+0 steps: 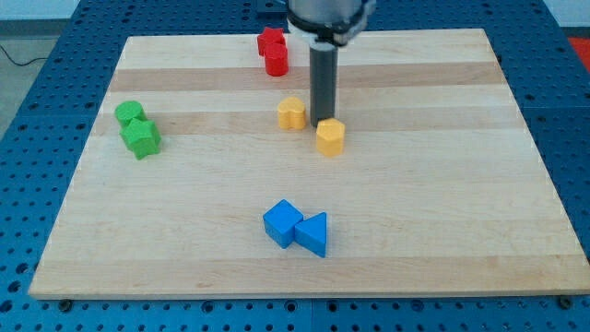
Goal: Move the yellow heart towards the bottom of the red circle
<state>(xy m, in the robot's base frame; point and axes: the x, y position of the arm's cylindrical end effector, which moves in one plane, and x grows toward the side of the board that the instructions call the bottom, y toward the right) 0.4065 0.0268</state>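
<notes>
Wooden board carries two red blocks, two yellow, two green, blue cube touching blue triangle.

The yellow heart lies flat near the table's middle; the red circle sits near the top edge.
</notes>
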